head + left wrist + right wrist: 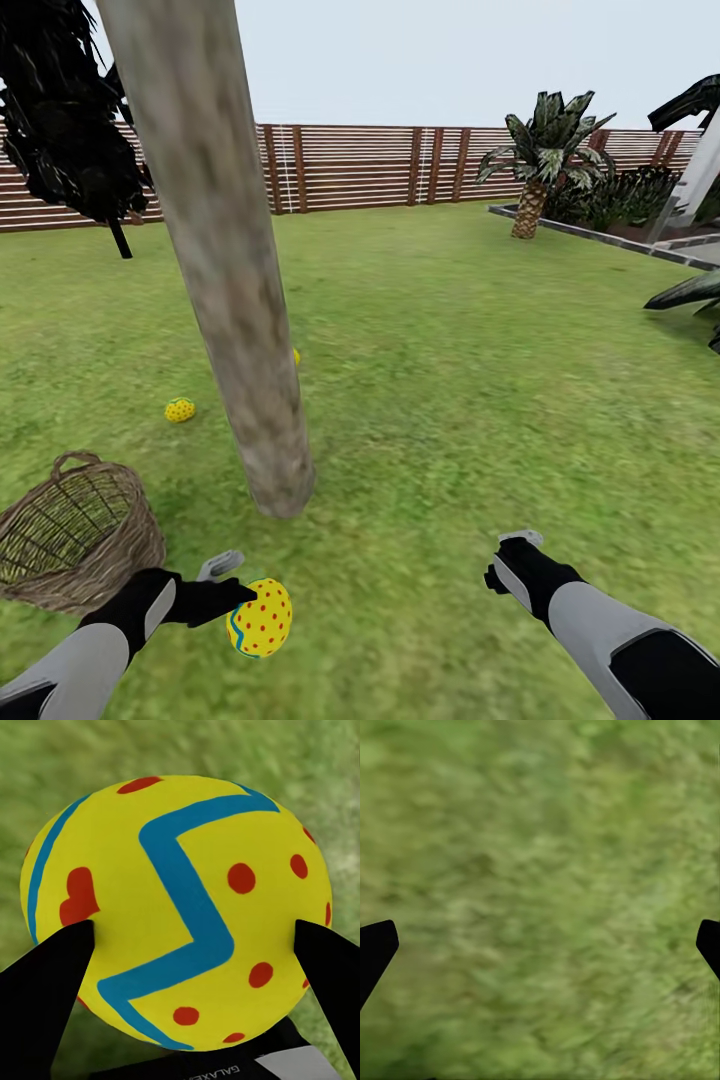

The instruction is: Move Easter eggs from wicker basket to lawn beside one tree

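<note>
My left gripper (243,600) is shut on a yellow Easter egg (260,619) with red dots and a blue zigzag band, low over the lawn (450,400) in front of the tree (235,300). In the left wrist view the egg (180,907) sits between both black fingers (45,975). A second egg (180,409) lies on the grass left of the trunk. A sliver of a third egg (296,356) peeks out behind the trunk. The wicker basket (75,535) stands at the lower left; no egg shows inside it. My right gripper (520,560) is open over bare grass (540,892).
A brown slatted fence (400,165) closes the lawn at the back. A palm-like plant (535,165) and a raised bed edge (590,235) stand at the back right. A dark narrow tree (70,110) hangs at the upper left. Open grass stretches right of the trunk.
</note>
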Available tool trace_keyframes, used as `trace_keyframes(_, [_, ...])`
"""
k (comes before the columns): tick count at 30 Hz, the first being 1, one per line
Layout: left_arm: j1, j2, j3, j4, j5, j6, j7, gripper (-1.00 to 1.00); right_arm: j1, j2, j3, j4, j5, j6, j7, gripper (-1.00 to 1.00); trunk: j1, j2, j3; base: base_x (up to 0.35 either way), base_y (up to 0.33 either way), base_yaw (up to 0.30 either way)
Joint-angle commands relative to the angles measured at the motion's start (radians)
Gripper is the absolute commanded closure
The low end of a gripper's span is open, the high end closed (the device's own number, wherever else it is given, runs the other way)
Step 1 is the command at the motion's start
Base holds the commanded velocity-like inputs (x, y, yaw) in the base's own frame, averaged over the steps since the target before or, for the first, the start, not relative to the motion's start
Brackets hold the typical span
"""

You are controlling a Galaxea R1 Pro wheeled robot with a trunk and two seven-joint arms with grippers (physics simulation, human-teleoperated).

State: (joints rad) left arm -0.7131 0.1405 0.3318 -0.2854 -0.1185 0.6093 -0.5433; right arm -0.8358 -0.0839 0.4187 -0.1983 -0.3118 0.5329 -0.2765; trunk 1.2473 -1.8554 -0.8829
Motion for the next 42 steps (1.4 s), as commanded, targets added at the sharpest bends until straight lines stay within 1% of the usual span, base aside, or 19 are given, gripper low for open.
trace_keyframes(1, [0.000,-0.001,0.009,-0.001,-0.010,0.006,-0.007,1.00,0.000,-0.001,0.008,-0.003,-0.011,0.005,-0.006,-1.00,0.004,-0.008,-0.004,0.000,0.000,0.000])
trace_keyframes(42, [0.000,0.000,0.009,-0.001,-0.010,0.006,-0.007,1.00,0.000,0.001,0.008,-0.003,-0.010,0.005,-0.006,-1.00,0.161,-0.295,-0.133,0.000,0.000,0.000])
